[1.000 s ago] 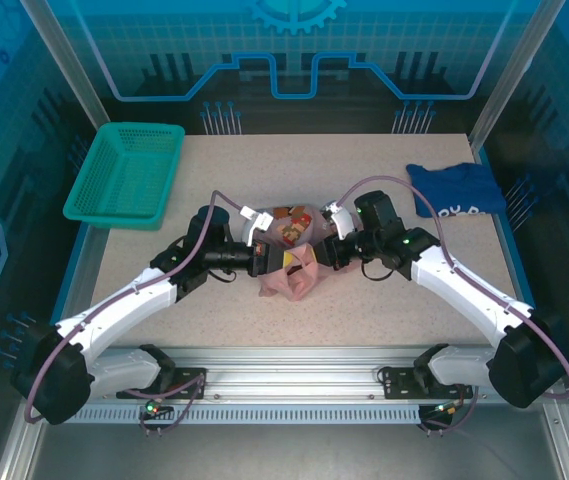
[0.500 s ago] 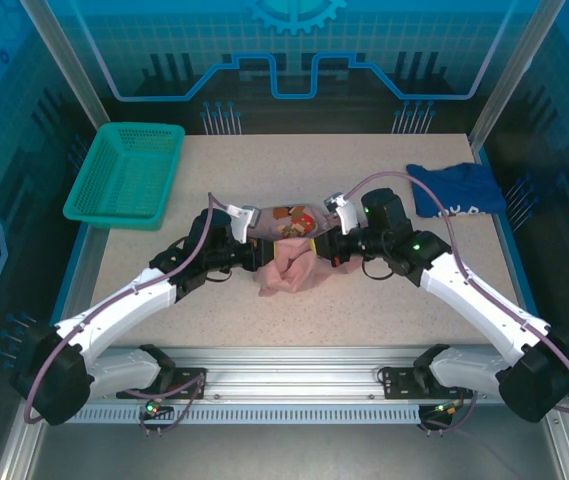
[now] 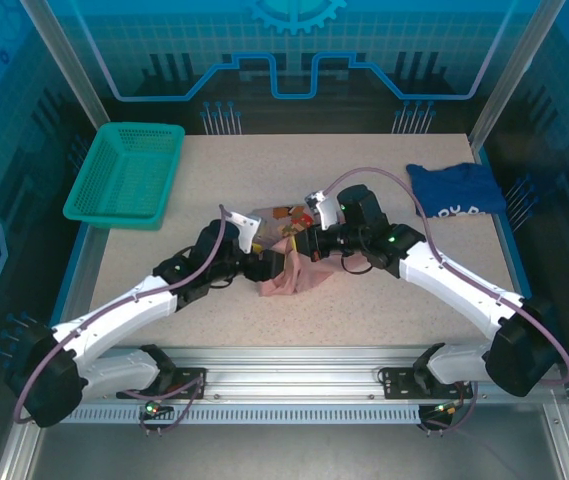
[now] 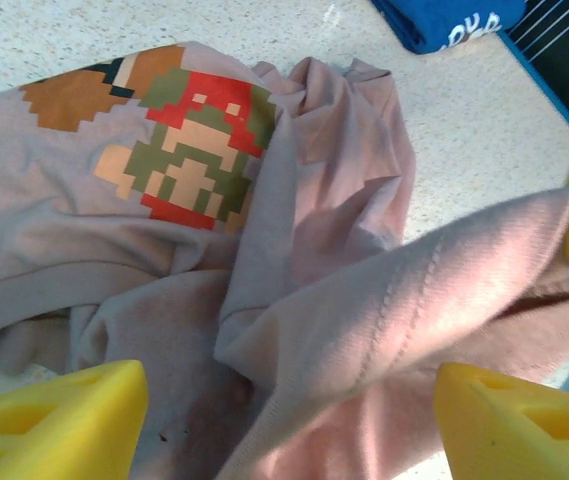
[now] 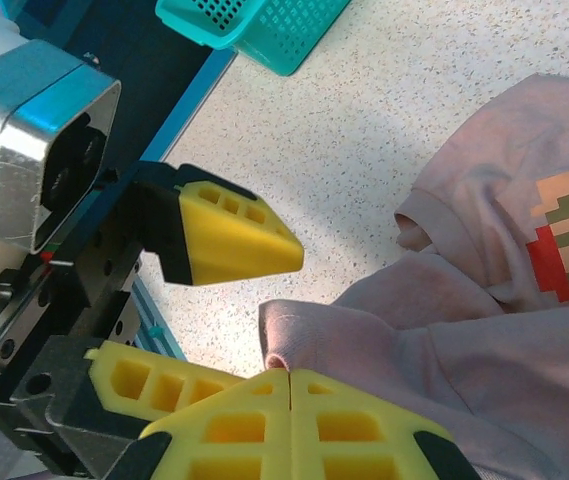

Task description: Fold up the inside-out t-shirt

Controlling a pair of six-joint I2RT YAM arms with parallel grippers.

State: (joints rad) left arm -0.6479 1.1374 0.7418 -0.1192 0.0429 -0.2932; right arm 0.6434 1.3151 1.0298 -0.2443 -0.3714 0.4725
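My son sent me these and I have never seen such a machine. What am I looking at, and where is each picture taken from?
These are two white robot arms bolted at the near edge of a speckled beige table, each ending in a two-finger gripper with yellow fingers. The wide picture comes from a fixed camera above and behind them; the two close-ups come from cameras on the wrists. On the table lie a crumpled dusty pink cloth t-shirt with a pixel-figure print, a teal plastic mesh basket and a dark blue shirt. The right gripper is shut, pinching a fold of the pink t-shirt. The left gripper stands open over it, holding nothing.
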